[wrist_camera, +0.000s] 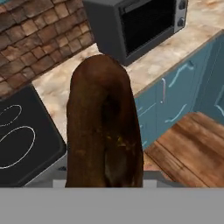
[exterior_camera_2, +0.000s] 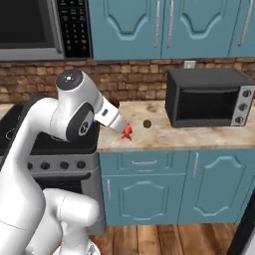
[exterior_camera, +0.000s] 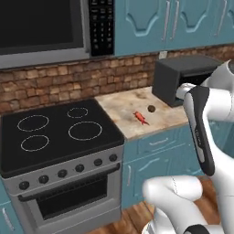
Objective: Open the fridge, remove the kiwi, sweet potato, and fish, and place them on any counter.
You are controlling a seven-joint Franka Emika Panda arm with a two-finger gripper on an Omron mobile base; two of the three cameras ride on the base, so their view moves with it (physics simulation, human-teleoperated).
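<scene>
A brown sweet potato (wrist_camera: 105,127) stands gripped between the robot's fingers, close before the hand camera and blocking the middle of its view. Beyond it lies the beige counter (exterior_camera: 125,103), where the red fish (exterior_camera: 140,118) and the small dark kiwi (exterior_camera: 151,109) rest near each other but apart. A black toaster oven (exterior_camera_2: 206,97) stands farther along against the brick wall, and the black stovetop (exterior_camera: 55,132) sits on the other side. Bare counter remains between stovetop and fish, up to the front edge.
</scene>
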